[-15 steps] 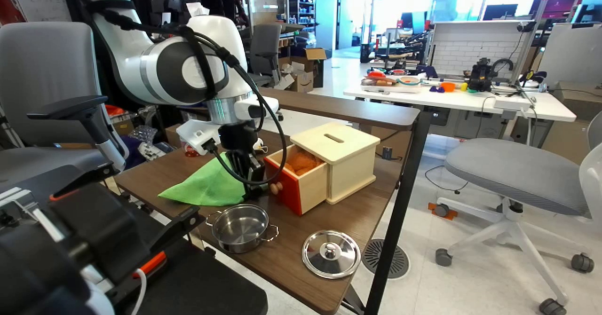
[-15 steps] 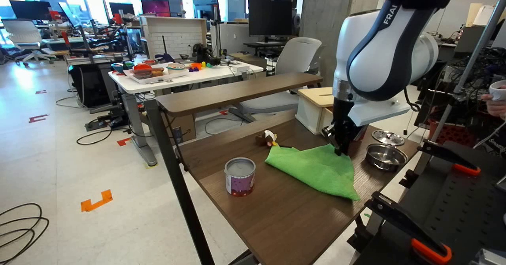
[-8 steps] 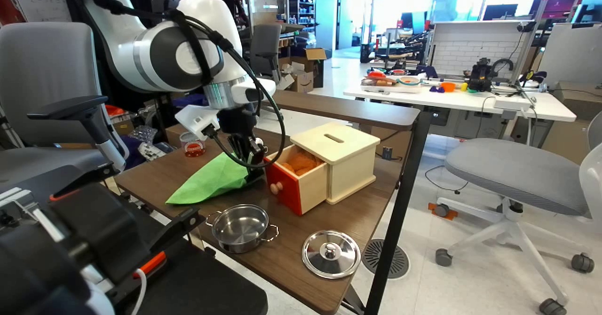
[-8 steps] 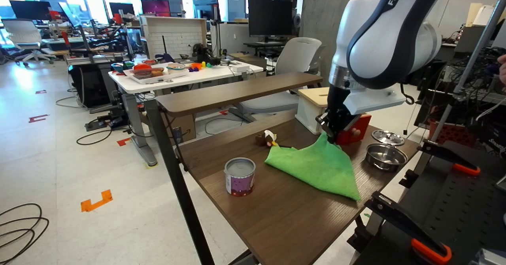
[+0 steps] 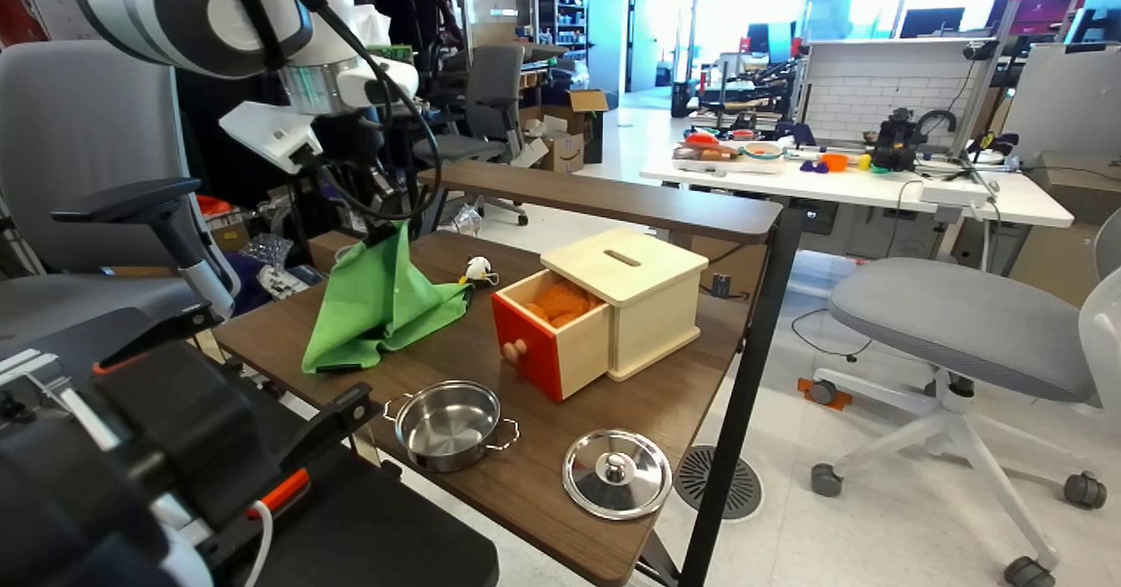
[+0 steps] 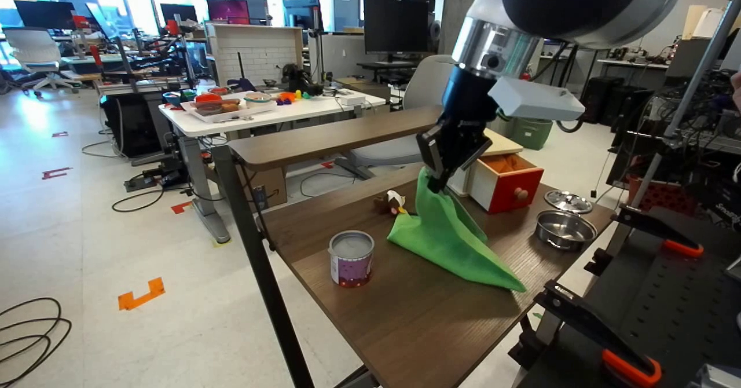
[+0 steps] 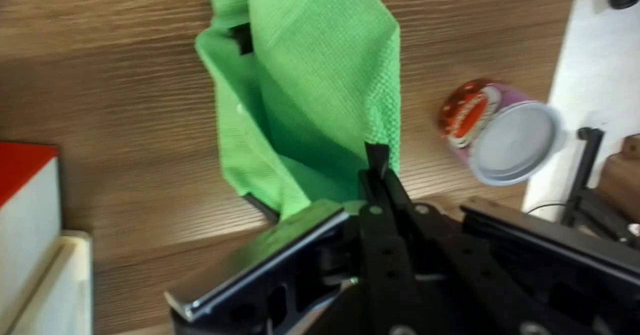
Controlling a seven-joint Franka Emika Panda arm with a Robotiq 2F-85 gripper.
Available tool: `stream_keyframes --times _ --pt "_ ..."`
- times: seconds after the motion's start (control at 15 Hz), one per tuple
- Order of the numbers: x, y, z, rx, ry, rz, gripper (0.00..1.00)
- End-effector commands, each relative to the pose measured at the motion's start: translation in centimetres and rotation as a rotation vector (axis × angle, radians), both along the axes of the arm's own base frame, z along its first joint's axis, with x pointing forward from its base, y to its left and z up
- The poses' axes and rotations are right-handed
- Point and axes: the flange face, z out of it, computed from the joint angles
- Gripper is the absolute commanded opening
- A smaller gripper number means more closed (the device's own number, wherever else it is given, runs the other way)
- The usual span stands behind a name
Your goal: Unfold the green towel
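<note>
The bright green towel (image 5: 385,302) is lifted off the brown table at one part and hangs as a folded tent; its lower part rests on the table. It also shows in an exterior view (image 6: 446,240) and in the wrist view (image 7: 320,65), with creases and small black patches at its edges. My gripper (image 7: 378,177) is shut on a dark tab at the towel's edge and holds it above the table. In both exterior views the gripper (image 5: 382,233) (image 6: 437,185) is at the top of the raised towel. The far underside of the towel is hidden.
A wooden box (image 5: 626,263) with an open red-fronted drawer (image 5: 530,346) stands beside the towel. A metal pot (image 5: 448,425) and its lid (image 5: 616,473) lie near the table's edge. A purple can (image 6: 351,260) and a small toy bird (image 6: 393,202) are near the towel. A raised shelf (image 6: 347,136) runs along the table.
My gripper has risen and moved away from the box drawer, pulling the held towel edge up and across. The towel went from lying mostly flat to standing in a raised fold.
</note>
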Motion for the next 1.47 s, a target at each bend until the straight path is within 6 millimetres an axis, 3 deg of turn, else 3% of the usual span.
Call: stream_keyframes --times 0.0,0.33,0.87,1.33,1.4 --pt "-1.1 4.4 0.9 0.107 0.043 0.117 0.01" --pt "-2.0 8.2 -1.3 0.161 0.148 0.214 0.01" --pt "-1.6 9.1 -7.3 0.175 0.313 0.249 0.01" --pt "-0.8 11.2 -11.9 0.157 0.398 0.258 0.01" --pt "-0.6 11.3 -12.4 0.154 0.404 0.254 0.28"
